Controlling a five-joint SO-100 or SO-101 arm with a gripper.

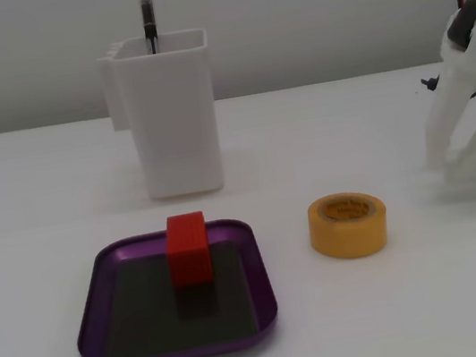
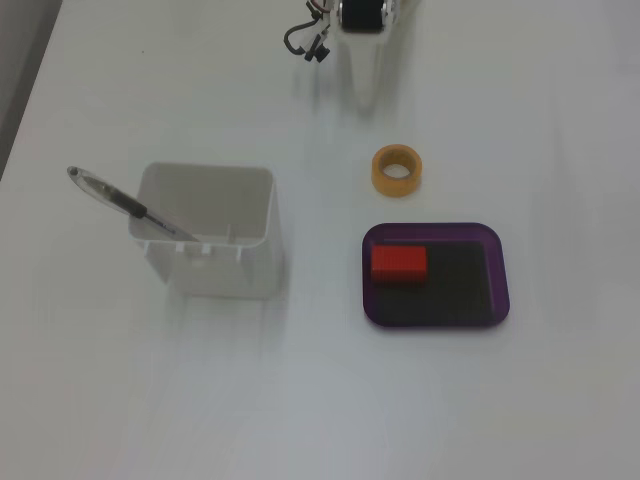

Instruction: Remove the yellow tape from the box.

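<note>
Yellow tape (image 1: 348,224) lies flat on the desk (image 1: 422,312), just outside the box's (image 1: 91,310) right rim, not touching; red cube (image 1: 187,248) sits inside the box at its far edge; gripper (image 1: 444,160) near the desk's right edge, fingers closed, empty; white container (image 1: 171,112) stands behind.

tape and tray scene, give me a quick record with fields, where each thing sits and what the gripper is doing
tape: flat on the table, outside the tray, to its right in the fixed view from the front
tray: purple, holds only the cube
cube: red, at the tray's far edge
container: white, behind the tray, with a pen in it
gripper: closed, empty, tips down near the table, right of the tape, clear of it
task state: tape already out
</note>
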